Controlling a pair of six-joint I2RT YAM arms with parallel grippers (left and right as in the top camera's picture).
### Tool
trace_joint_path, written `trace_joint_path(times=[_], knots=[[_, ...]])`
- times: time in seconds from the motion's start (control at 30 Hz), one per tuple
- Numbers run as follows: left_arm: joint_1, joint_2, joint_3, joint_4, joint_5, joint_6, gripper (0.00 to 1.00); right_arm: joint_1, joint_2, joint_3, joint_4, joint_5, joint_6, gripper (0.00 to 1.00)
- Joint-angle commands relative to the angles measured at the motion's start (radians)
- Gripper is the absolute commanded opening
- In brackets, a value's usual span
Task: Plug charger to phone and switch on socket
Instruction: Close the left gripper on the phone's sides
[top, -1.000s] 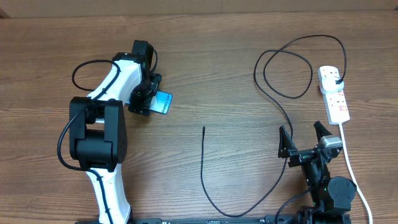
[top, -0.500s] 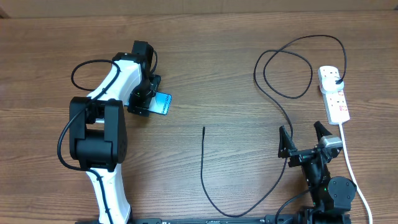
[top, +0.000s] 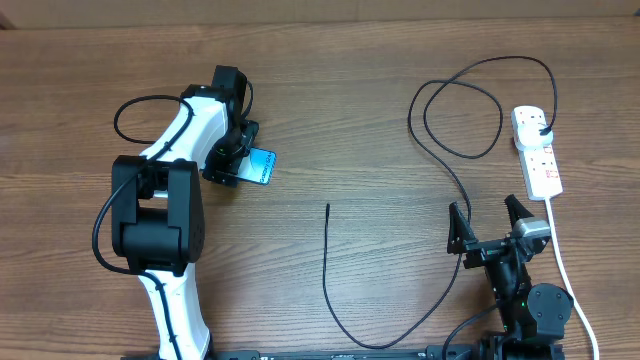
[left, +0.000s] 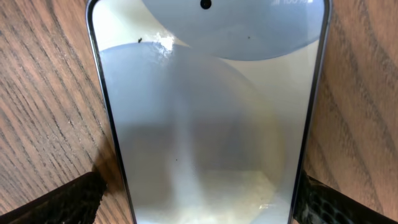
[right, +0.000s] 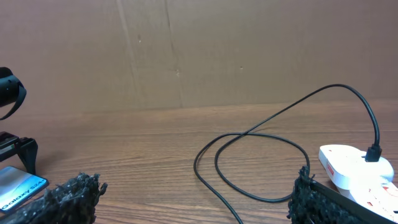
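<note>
The slim dark-framed smartphone with a lit light-blue screen (top: 263, 166) lies flat on the brown wooden table (top: 350, 110), one end between the wide-spread jaws of the left gripper (top: 238, 158). The right gripper (top: 484, 215), jaws wide and empty, sits near the white elongated power strip with red switches (top: 541, 160). The thin black charger cable (top: 325, 270) is plugged into the strip, and its free tip lies mid-table, well apart from the smartphone.

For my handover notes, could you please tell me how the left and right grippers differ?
The left gripper points down at the table; the right gripper points level across it. The left gripper straddles the phone; the right gripper merely faces the charger and socket. Both are open, holding nothing.
</note>
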Motion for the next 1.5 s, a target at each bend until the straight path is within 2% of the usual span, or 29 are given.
trace_joint_path(times=[0.0,1.47], knots=[[-0.004,0.014,-0.009,0.003,-0.012,0.002,1.00,0.006,-0.010,-0.011,0.006,0.011,-0.004,1.00],[-0.004,0.015,-0.014,0.021,0.032,-0.026,1.00,0.006,-0.010,-0.011,0.006,0.011,-0.004,1.00]])
